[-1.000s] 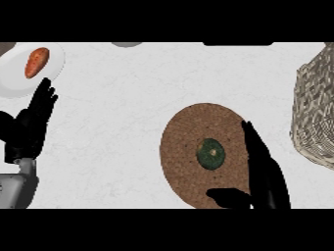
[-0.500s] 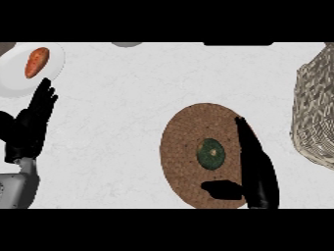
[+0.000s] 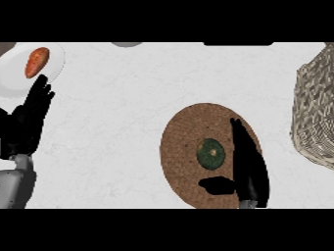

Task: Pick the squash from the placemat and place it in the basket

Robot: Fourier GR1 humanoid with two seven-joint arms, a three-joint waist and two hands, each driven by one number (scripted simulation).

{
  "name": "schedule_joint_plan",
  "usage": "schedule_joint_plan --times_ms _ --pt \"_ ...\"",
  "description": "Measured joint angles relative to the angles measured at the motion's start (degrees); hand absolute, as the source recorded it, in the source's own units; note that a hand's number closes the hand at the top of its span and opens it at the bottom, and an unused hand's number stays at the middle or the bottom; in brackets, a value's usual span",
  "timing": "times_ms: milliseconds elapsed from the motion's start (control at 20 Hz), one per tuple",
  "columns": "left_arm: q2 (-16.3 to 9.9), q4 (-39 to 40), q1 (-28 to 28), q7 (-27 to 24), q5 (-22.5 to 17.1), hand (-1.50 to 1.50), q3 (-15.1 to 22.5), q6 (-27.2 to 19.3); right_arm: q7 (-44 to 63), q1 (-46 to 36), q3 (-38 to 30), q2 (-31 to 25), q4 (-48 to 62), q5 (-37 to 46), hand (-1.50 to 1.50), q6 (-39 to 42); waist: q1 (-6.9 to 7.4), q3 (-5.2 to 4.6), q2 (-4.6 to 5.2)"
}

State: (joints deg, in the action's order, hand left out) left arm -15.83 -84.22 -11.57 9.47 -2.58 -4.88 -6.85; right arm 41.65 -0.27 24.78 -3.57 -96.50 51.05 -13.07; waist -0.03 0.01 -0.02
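White bench under everything. Woven basket at the right edge, partly cut off by the frame, well apart from the squash. Round brown placemat right of centre, near the basket but not touching. White plate at upper left, carrying an orange-red item, perhaps a vegetable, too small to name. Left hand at the left, fingers straight and pressed together, pointing up toward the plate, thumb splayed out, holding nothing. Right hand over the placemat's right half, fingers straight and together, thumb stuck out leftward below the squash, closed on nothing. Dark green squash lay on the placemat's centre, just left of the right hand's fingers; contact impossible to judge from above.
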Motion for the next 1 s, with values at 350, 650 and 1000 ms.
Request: schedule_joint_plan --times_ms 350,650,1000 --pt "1.6 0.3 0.5 -1.3 1.6 0.0 -0.5 0.4 -3.7 -1.2 -2.4 1.6 5.2 0.0 -1.5 -0.4 0.04 0.0 0.0" --pt "2.6 -1.5 1.6 -0.5 2.7 0.0 -0.9 1.0 -3.8 -3.4 -3.3 2.5 8.3 0.0 -1.5 -0.3 0.05 -0.09 -0.1" --pt "2.4 -0.1 1.5 -1.5 2.5 0.0 -2.2 2.7 -5.7 -3.3 -3.3 2.9 10.4 -1.6 1.5 0.4 -0.1 -0.38 -0.51"
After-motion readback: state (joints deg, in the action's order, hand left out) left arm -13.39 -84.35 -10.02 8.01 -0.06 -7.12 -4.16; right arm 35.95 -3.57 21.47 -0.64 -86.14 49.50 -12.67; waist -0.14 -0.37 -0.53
